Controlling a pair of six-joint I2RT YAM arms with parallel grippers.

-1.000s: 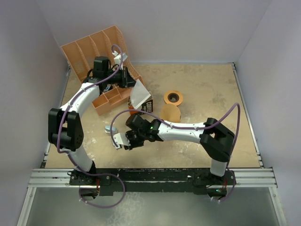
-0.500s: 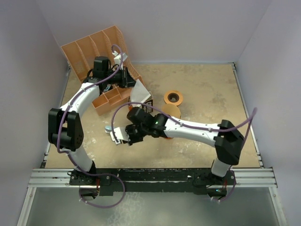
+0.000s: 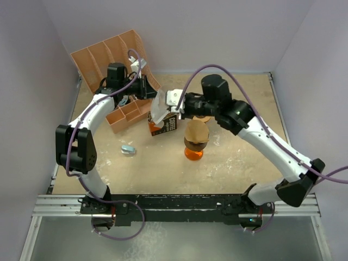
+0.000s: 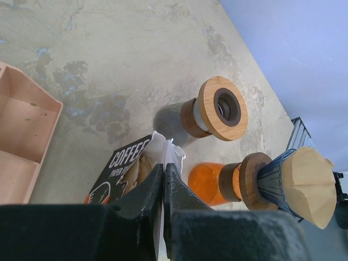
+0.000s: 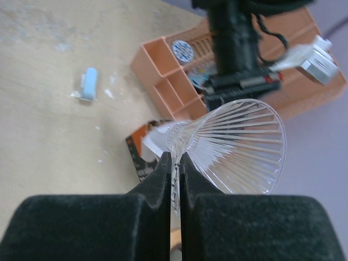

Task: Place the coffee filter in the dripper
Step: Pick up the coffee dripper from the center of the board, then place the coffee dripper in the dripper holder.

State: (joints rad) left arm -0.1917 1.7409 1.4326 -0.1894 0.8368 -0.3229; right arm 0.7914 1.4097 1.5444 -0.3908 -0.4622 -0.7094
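Pinching the clear ribbed dripper, right fingers; left fingers tight on white paper, its held edge hidden.

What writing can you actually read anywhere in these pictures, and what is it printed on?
"COFFEE": white capitals on the black filter box, left wrist view.
"PAPER FIL": the line beneath, the rest hidden.
Same box in the top view: "COFFEE" again, smaller print too blurred to read.
On the glass dripper: no text.

The left arm and right arm both reach forward and inward, wrists near together, jaws pinched closed.
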